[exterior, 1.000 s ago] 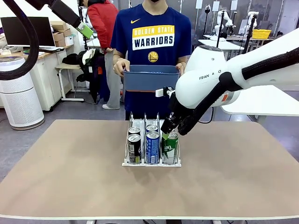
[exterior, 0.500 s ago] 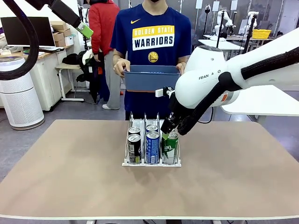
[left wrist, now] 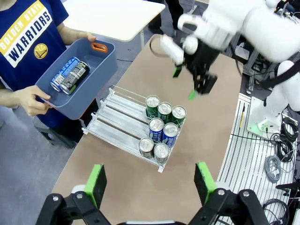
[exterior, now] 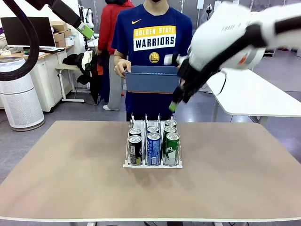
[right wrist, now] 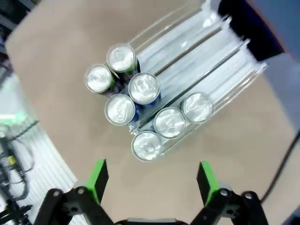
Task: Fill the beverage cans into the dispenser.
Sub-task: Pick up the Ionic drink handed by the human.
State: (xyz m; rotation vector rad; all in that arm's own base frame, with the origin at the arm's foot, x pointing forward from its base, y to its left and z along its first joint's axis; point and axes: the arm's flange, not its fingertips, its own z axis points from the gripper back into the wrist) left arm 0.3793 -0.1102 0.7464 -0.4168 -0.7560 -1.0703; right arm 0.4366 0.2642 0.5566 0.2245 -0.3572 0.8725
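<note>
The white wire dispenser (exterior: 128, 164) stands mid-table and holds several beverage cans: three green ones (exterior: 172, 145) in its right lane, two blue ones (exterior: 154, 146) in the middle and two dark ones (exterior: 135, 147) on the left. My right gripper (exterior: 176, 100) hangs open high above the rack's far end, holding nothing. From above, its own view looks down on the can tops (right wrist: 145, 88) between its green pads (right wrist: 99, 177). My left gripper (left wrist: 150, 183) is open and empty, far above the table. A blue can (left wrist: 64, 75) and a dark can (left wrist: 78, 78) lie in the person's bin.
A person at the far edge holds a blue-grey plastic bin (exterior: 153, 80) in both hands just behind the rack. The back halves of the rack's lanes (left wrist: 115, 123) are bare. Bare tan tabletop (exterior: 70, 169) lies on both sides. A white table (exterior: 254, 94) stands at the back right.
My right gripper has lifted up and away from the green cans in the right lane, still open. The cans stay in the rack. The left arm and the bin have not moved.
</note>
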